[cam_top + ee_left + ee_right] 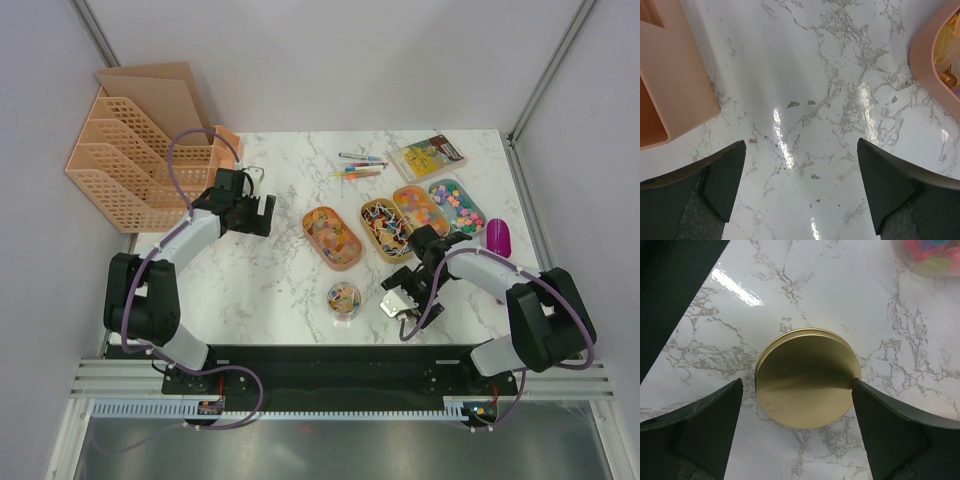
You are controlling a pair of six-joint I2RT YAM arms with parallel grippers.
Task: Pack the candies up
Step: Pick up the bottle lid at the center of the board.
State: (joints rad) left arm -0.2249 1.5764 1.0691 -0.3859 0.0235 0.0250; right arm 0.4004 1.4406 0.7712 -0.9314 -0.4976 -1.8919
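Your tabletop (280, 280) is white marble-patterned with grey veins. Upper left, the lattice plastic file rack (120, 170) is peach. Mid-frame, left to right: yellow-orange gummy candies (333, 238), dark, white and red wrapped candies (387, 228), orange mixed bits (420, 208), pastel pink-blue-yellow pieces (458, 205). The oval plastic scoop (497, 237) beside them is purple. In your right wrist view, the round metal lid (807, 377) is plain gold.
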